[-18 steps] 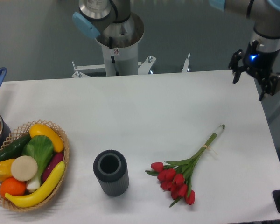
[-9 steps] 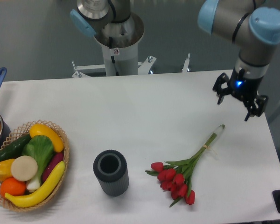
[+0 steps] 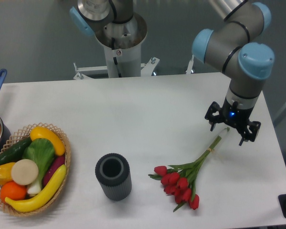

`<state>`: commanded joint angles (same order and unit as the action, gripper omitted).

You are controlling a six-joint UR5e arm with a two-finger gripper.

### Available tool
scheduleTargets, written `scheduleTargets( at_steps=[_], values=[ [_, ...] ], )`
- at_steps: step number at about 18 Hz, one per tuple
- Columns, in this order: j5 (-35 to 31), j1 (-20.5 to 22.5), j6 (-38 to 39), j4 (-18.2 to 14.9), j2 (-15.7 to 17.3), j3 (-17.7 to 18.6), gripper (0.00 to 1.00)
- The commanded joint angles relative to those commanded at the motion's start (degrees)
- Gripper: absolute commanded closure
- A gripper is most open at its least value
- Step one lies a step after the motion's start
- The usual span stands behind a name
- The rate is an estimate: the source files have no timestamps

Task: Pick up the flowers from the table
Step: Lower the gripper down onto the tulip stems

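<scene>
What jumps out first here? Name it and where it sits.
The bunch of red flowers lies flat on the white table, front right, stems pointing up toward the open gripper that hangs right over the stem tips. At far left a basket of bright vegetables draws the eye, and a dark ribbed cup stands between basket and flowers.

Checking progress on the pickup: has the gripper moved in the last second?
Yes. The gripper has come left and down from over the table's back right corner to just above the stem end of the flowers, open.
</scene>
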<state>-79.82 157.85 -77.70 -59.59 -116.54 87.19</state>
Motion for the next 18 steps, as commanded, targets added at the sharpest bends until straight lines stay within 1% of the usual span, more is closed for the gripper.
scheduleTargets(
  at_steps=[2, 4, 6, 8, 11, 12, 15, 18],
  values=[
    [3.43, -0.17, -0.17, 0.0, -1.32, 0.17, 0.0],
    [3.45, -1.32, -0.26, 0.09, -2.81, 0.35, 0.0],
    [3.54, -1.32, -0.61, 0.09, -3.69, 0.35, 0.0],
    [3.45, -1.41, -0.79, 0.26, -5.27, 0.18, 0.0],
    [3.36, -2.1, -0.79, 0.44, -6.42, 0.35, 0.0],
    [3.27, -2.37, -0.7, 0.87, -7.03, 0.18, 0.0],
    [3.1, -3.33, -0.35, 5.52, -8.53, 0.7, 0.0],
    [1.96, -3.87, -0.26, 6.06, -8.79, 0.7, 0.0]
  ],
)
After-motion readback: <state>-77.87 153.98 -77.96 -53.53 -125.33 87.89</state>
